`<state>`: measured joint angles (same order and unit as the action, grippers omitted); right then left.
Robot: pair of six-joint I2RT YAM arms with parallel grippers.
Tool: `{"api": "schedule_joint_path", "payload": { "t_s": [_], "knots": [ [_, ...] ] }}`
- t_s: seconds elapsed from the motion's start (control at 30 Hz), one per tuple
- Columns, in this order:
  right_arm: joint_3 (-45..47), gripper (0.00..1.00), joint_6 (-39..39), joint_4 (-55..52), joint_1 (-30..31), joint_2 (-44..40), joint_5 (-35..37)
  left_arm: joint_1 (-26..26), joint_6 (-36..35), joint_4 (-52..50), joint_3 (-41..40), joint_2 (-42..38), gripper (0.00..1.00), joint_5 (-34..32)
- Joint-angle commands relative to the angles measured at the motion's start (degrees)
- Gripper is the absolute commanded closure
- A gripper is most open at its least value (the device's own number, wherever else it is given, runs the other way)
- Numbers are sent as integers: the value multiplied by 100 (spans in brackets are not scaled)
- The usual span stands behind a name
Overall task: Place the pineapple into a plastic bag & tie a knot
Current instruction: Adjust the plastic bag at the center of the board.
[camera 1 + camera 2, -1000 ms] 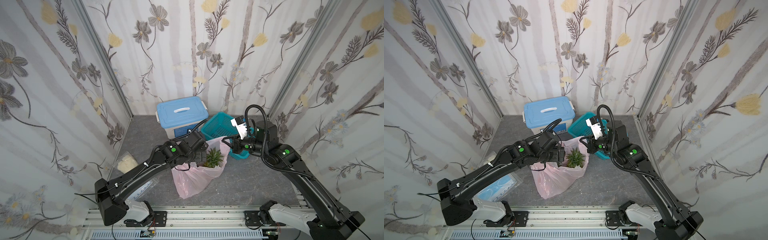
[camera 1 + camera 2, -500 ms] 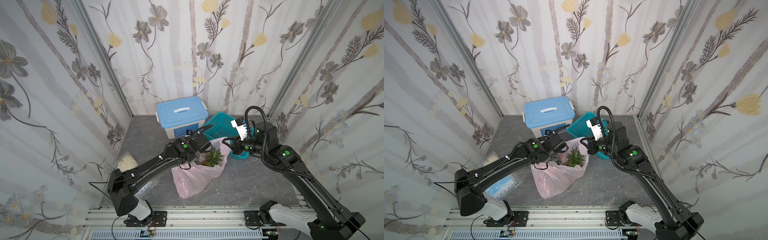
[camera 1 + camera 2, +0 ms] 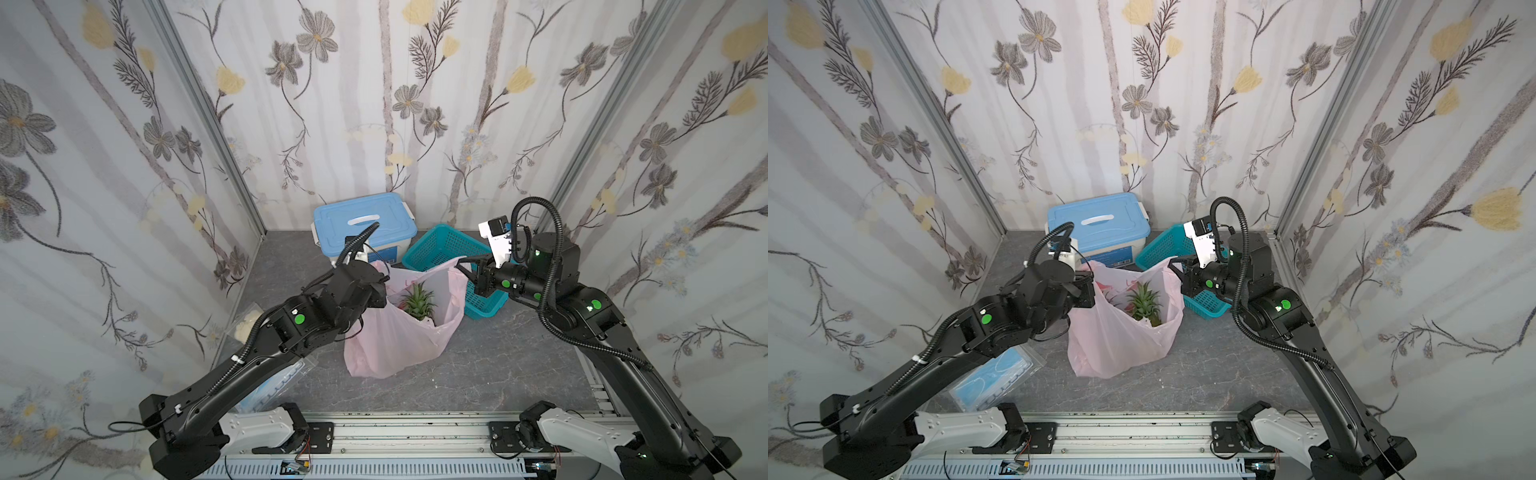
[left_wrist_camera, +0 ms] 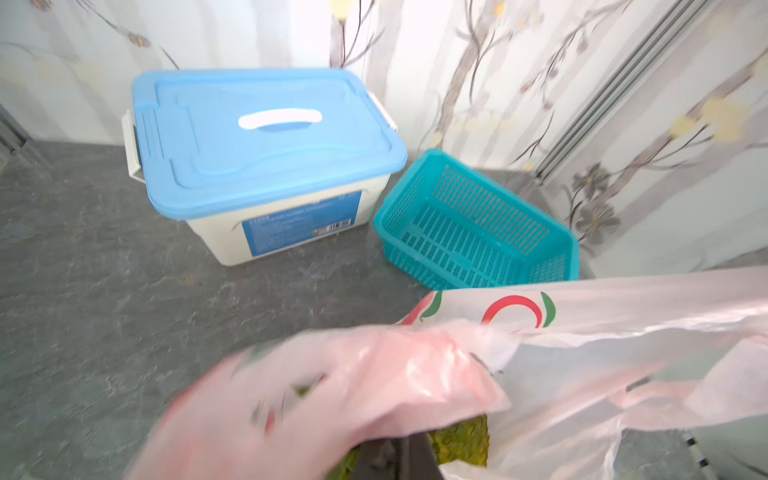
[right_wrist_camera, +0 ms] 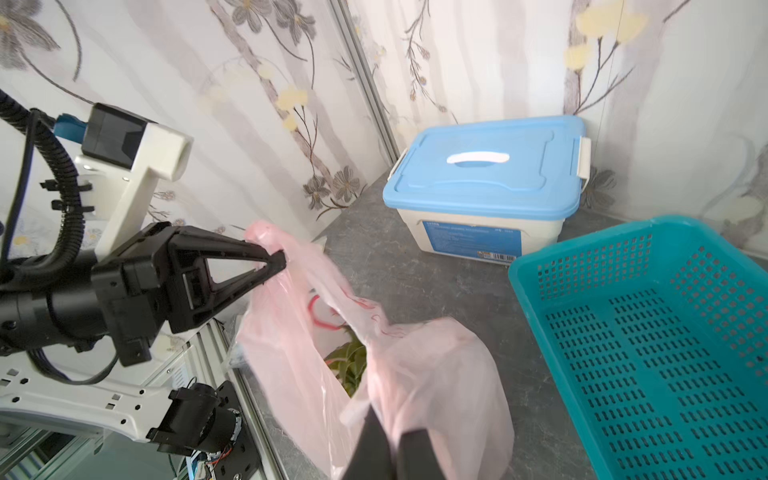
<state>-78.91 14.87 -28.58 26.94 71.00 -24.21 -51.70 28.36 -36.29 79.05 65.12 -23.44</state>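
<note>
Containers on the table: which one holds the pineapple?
The thin translucent pink plastic bag: the pineapple shows its green crown in the open mouth. The white plastic box has its blue lid shut; the teal slotted plastic basket lies empty.

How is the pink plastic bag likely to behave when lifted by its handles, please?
Probably floppy: the plastic bag sags and wrinkles between the left tool and right tool. Likely bottom-heavy, with the pineapple low inside. Thin film may stretch.
</note>
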Motion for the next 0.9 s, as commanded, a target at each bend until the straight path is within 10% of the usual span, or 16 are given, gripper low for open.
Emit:
{"api": "schedule_joint_path", "payload": {
  "t_s": [0.0, 0.37, 0.87],
  "knots": [
    [-147, 100, -167, 428, -9, -38, 119, 340, -503, 1433, 34, -254, 100, 1004],
    [419, 100, -303, 284, -10, 92, 188, 872, -414, 1764, -878, -461, 100, 3742],
    [-758, 100, -1588, 498, -18, 910, 581, 840, -877, 1551, 83, -58, 100, 2568]
  ]
}}
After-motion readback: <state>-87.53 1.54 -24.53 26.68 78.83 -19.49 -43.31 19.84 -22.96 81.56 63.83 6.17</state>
